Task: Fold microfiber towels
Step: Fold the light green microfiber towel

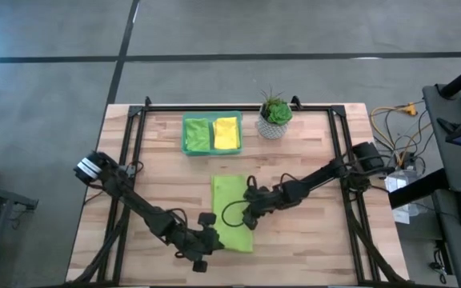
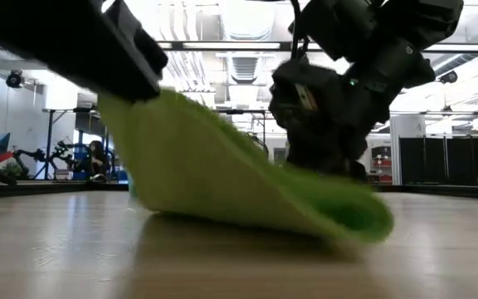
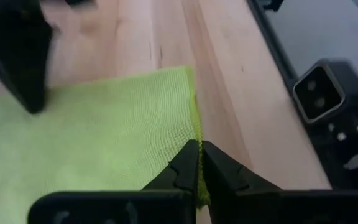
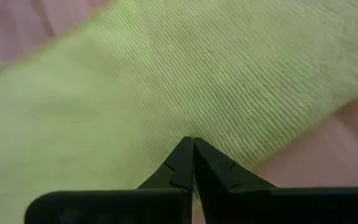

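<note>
The left gripper (image 1: 213,242) sits low near the front edge of the wooden table (image 1: 310,240), its arm reaching in from the left side; its jaws are pressed together on the near left corner of a lime green microfiber towel (image 1: 232,212), and the left wrist view shows the cloth's hem pinched between the two dark fingers (image 3: 185,168). That towel lies in the middle of the table toward the front, longer front-to-back than across, with its far end flat on the wood; in the low view the pinched corner is raised off the surface while the rest of the cloth slopes down to the tabletop. The right gripper (image 1: 249,218) stands at the towel's right edge, its arm coming in from the right side, and its jaws are closed on the cloth there; the right wrist view shows the finger tips meeting with green fabric gathered at them. Toward the back edge, left of centre, a green plastic tray (image 1: 211,150) holds a folded lime green towel (image 1: 198,134) on its left and a folded yellow towel (image 1: 226,133) on its right, side by side. Just beside the tray on the right stands a small potted plant (image 1: 275,115) in a pale patterned pot.
</note>
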Available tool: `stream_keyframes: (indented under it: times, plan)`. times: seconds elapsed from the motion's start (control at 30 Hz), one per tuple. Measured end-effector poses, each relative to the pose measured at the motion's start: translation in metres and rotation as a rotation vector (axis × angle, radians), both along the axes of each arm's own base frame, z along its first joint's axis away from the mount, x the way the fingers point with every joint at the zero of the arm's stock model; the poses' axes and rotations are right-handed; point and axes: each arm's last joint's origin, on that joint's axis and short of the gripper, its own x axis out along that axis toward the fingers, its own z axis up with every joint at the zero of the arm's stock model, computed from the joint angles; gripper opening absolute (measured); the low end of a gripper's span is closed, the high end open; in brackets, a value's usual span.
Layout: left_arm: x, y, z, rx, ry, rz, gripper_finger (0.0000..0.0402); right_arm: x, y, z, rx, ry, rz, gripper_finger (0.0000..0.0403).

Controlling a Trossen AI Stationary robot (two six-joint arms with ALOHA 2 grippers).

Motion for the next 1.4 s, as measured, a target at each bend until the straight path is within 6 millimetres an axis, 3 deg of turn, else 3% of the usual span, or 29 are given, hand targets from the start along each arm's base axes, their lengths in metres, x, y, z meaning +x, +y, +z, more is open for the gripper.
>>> stream_keyframes:
  times: [0.27, 0.47, 0.67, 1.1, 1.4]
  plan:
    - [-0.005, 0.005, 0.022, -0.014, -0.072, 0.042, 0.0, 0.013, 0.005, 0.004, 0.004, 0.046, 0.044, 0.0008]
    - [-0.011, 0.011, 0.036, -0.023, -0.111, 0.101, 0.0, 0.004, 0.005, 0.036, -0.036, 0.004, 0.026, 0.0008]
    - [-0.013, 0.015, 0.045, -0.011, -0.149, 0.148, 0.0, -0.01, 0.016, 0.056, -0.068, -0.008, 0.064, 0.0008]
    - [-0.025, 0.025, 0.037, -0.042, -0.129, 0.202, 0.0, -0.025, 0.067, 0.078, -0.092, -0.126, 0.248, 0.0008]
    - [-0.025, 0.025, 0.033, -0.045, -0.124, 0.209, 0.0, -0.026, 0.071, 0.079, -0.089, -0.13, 0.258, 0.0008]
